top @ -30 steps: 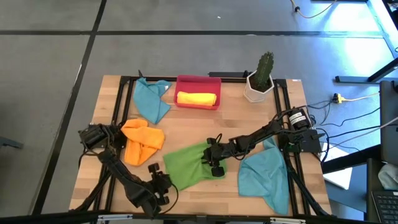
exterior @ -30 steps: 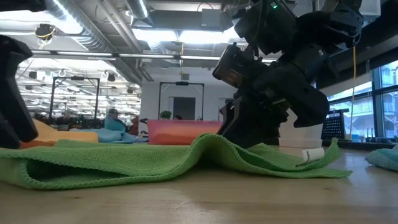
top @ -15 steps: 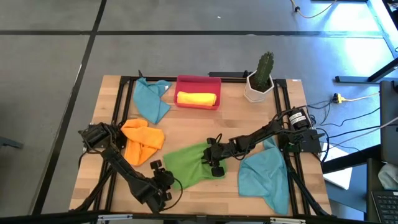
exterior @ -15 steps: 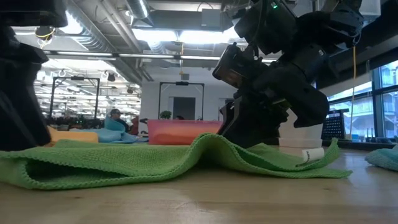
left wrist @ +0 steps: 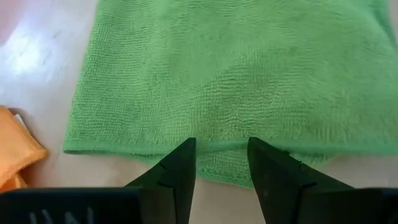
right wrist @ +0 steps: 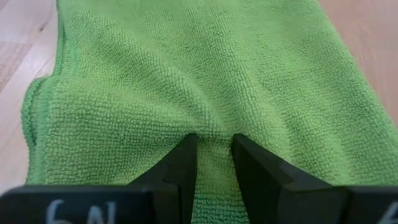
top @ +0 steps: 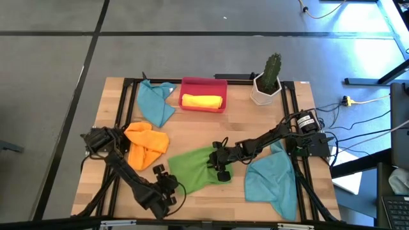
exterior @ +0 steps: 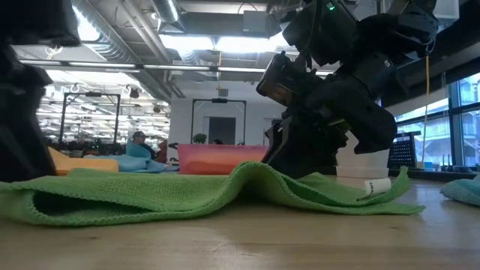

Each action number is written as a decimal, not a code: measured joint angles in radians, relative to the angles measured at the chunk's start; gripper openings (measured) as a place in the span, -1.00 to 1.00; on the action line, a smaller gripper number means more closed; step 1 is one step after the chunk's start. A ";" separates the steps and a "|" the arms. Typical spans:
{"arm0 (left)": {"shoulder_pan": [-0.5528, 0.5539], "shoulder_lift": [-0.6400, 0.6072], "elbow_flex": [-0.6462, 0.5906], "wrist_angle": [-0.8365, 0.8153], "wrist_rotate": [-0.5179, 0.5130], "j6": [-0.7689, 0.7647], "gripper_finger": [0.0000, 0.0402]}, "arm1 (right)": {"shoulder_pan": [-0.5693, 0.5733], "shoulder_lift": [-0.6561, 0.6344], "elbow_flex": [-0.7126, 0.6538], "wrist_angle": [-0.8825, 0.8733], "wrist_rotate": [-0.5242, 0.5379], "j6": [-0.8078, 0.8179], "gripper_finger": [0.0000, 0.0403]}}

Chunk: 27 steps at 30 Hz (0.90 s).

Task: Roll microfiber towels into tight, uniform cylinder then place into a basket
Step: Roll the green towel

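Both grippers at the green towel (top: pixel 195 169)

Right gripper (right wrist: pixel 214 149) is part open beside a raised fold of it mid-table; left gripper (left wrist: pixel 221 158) has fingers parted over its near edge, grasping nothing. Behind, the red basket (top: pixel 203 84) holds a rolled yellow towel (top: pixel 202 101)

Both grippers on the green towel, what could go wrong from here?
1. The right gripper is part open and may pinch only a small fold of the green towel, which could slip out.
2. The left gripper straddles the towel's edge, open, so it may close on one layer only.
3. The orange towel lies close and could snag.
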<state>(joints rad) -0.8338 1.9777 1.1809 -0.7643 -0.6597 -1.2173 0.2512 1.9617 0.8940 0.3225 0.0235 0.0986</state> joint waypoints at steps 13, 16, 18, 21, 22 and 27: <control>-0.002 -0.001 -0.001 0.172 0.050 0.181 -0.32 | 0.000 0.000 0.000 0.000 0.000 -0.001 -0.46; -0.010 -0.001 -0.001 0.183 0.051 0.181 -0.32 | 0.000 0.000 0.000 0.000 0.000 -0.001 -0.46; -0.014 -0.001 -0.001 0.197 0.054 0.183 -0.32 | 0.000 0.000 0.000 0.000 0.000 -0.001 -0.46; -0.014 -0.001 -0.001 0.238 0.058 0.209 -0.32 | 0.000 0.000 0.000 0.000 0.000 -0.001 -0.46; -0.014 -0.001 -0.001 0.260 0.058 0.227 -0.32 | 0.000 0.000 0.000 0.000 0.000 -0.001 -0.46; -0.013 -0.001 -0.001 0.385 0.053 0.322 -0.32 | 0.000 0.000 0.000 0.000 0.001 -0.001 -0.46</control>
<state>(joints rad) -0.8471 1.9770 1.1801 -0.3797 -0.6067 -0.8953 0.2508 1.9617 0.8940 0.3222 0.0242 0.0975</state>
